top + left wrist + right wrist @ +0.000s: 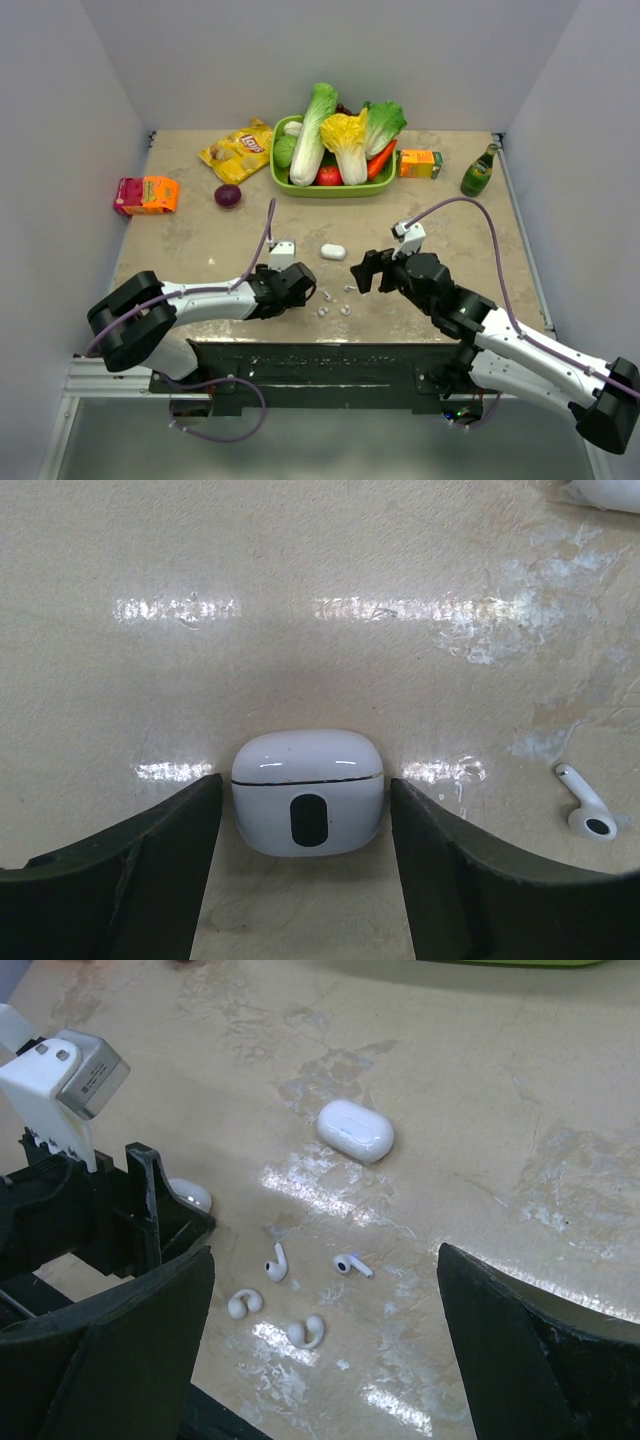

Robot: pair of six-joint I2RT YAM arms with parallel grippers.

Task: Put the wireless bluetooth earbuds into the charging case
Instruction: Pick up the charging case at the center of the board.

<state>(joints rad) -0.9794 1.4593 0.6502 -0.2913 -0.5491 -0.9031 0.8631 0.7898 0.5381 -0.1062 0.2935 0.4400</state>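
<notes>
A small closed white charging case with a black oval (308,792) lies on the table between the fingers of my left gripper (305,785), which is open with a narrow gap on each side. It peeks out beside that gripper in the right wrist view (190,1195). A second closed white case (333,252) (355,1130) lies farther out. Several tiny white earbuds lie loose on the table: two stemmed (275,1262) (352,1264) and two curved (244,1304) (306,1332). My right gripper (325,1252) (360,272) is wide open and empty above them.
A green basket (330,190) of vegetables stands at the back. A chips bag (238,150), purple onion (228,196) and red-orange packet (146,194) lie back left. A juice box (420,163) and green bottle (479,172) stand back right.
</notes>
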